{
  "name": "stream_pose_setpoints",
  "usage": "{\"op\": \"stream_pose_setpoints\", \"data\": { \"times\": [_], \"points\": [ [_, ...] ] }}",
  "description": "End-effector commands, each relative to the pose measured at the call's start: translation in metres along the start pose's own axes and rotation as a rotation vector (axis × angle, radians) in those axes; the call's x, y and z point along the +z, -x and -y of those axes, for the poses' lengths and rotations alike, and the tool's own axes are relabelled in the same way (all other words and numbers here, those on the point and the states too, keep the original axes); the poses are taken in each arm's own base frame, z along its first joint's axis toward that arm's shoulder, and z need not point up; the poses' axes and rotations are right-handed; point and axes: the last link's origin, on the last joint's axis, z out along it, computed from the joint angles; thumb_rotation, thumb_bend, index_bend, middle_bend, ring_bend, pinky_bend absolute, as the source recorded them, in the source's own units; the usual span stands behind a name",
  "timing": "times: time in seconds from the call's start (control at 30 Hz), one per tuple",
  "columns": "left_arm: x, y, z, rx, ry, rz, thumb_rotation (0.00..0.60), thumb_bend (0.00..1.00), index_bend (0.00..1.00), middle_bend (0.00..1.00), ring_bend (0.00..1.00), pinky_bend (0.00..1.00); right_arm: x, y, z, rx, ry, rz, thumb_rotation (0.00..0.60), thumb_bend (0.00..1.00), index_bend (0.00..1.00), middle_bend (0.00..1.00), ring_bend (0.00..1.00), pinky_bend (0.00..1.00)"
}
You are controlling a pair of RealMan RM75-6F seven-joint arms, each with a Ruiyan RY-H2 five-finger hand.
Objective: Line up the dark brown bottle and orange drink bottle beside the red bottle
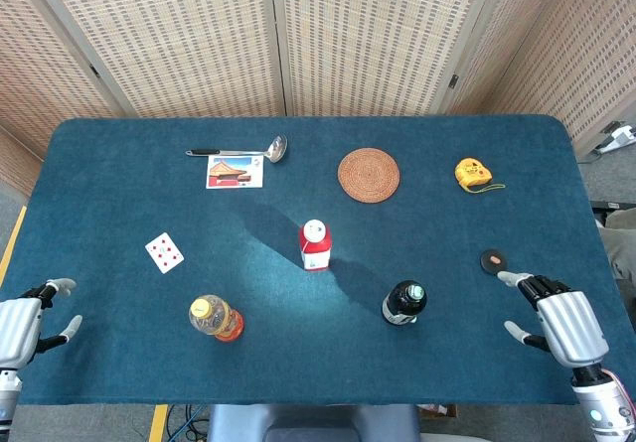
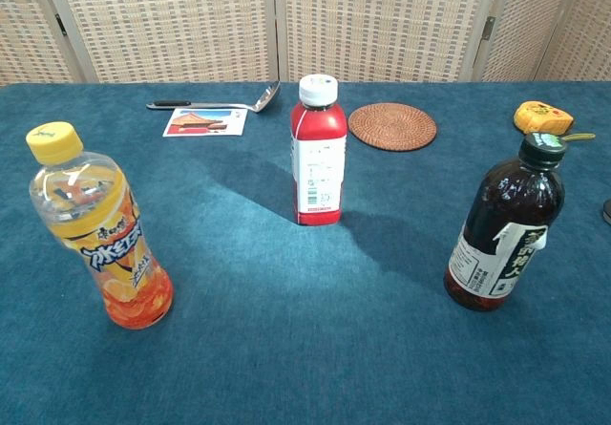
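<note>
Resting apart: left hand (image 1: 25, 325), right hand (image 1: 561, 321), fingers spread | red bottle (image 2: 318, 150) upright, centre

We count three bottles — one red bottle (image 1: 315, 244), one orange drink bottle (image 1: 215, 317), one dark brown bottle (image 1: 403, 303) — plus one ladle (image 1: 238, 150), one woven coaster (image 1: 369, 175), one playing card (image 1: 164, 251), one picture card (image 1: 235, 172), two robot hands.
</note>
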Motion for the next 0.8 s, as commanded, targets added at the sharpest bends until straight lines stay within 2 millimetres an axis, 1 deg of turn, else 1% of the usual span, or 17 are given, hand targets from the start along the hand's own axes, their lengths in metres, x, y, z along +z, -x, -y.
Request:
{"op": "stream_pose_setpoints", "data": {
  "times": [0.03, 0.2, 0.33, 0.4, 0.5, 0.57, 0.63, 0.73, 0.8],
  "points": [
    [-0.001, 0.000, 0.000, 0.002, 0.003, 0.002, 0.600, 0.25, 0.58, 0.40, 0.46, 0.63, -0.001, -0.002, 0.001, 0.004, -0.002, -0.014, 0.600, 0.12, 0.31, 0.38, 0.39, 0.56],
    [-0.002, -0.002, -0.001, 0.001, 0.005, -0.004, 0.600, 0.25, 0.58, 0.39, 0.46, 0.63, -0.003, -0.002, 0.003, 0.017, -0.015, -0.018, 0.600, 0.13, 0.31, 0.38, 0.39, 0.56],
    [-0.004, -0.003, 0.000, 0.003, -0.002, -0.003, 0.600, 0.25, 0.58, 0.39, 0.46, 0.63, 0.001, 0.000, 0.004, 0.029, -0.031, -0.023, 0.600, 0.13, 0.31, 0.37, 0.39, 0.56],
    [-0.004, -0.003, 0.001, 0.002, -0.005, -0.004, 0.600, 0.25, 0.58, 0.39, 0.46, 0.63, 0.003, 0.002, 0.005, 0.037, -0.043, -0.015, 0.600, 0.12, 0.31, 0.35, 0.36, 0.55],
    [-0.005, -0.003, 0.000, 0.000, -0.004, -0.002, 0.600, 0.25, 0.58, 0.39, 0.46, 0.63, 0.009, 0.005, 0.008, 0.046, -0.066, -0.001, 0.600, 0.11, 0.30, 0.31, 0.28, 0.46],
    [-0.006, -0.003, 0.000, 0.004, 0.000, 0.001, 0.600, 0.25, 0.58, 0.39, 0.46, 0.63, 0.013, 0.007, 0.011, 0.052, -0.085, 0.007, 0.600, 0.08, 0.25, 0.26, 0.23, 0.39],
    [-0.007, -0.003, 0.000, 0.004, 0.000, 0.003, 0.600, 0.25, 0.58, 0.39, 0.46, 0.63, 0.018, 0.009, 0.017, 0.077, -0.115, 0.016, 0.600, 0.05, 0.21, 0.23, 0.19, 0.36],
    [-0.008, -0.004, -0.001, 0.003, 0.002, 0.005, 0.600, 0.25, 0.58, 0.39, 0.46, 0.63, 0.026, 0.015, 0.025, 0.118, -0.147, 0.038, 0.600, 0.01, 0.15, 0.20, 0.17, 0.34],
    [-0.009, -0.004, -0.001, 0.003, 0.001, 0.009, 0.600, 0.25, 0.58, 0.39, 0.46, 0.63, 0.032, 0.019, 0.031, 0.132, -0.167, 0.051, 0.600, 0.00, 0.14, 0.20, 0.16, 0.34]
  ]
}}
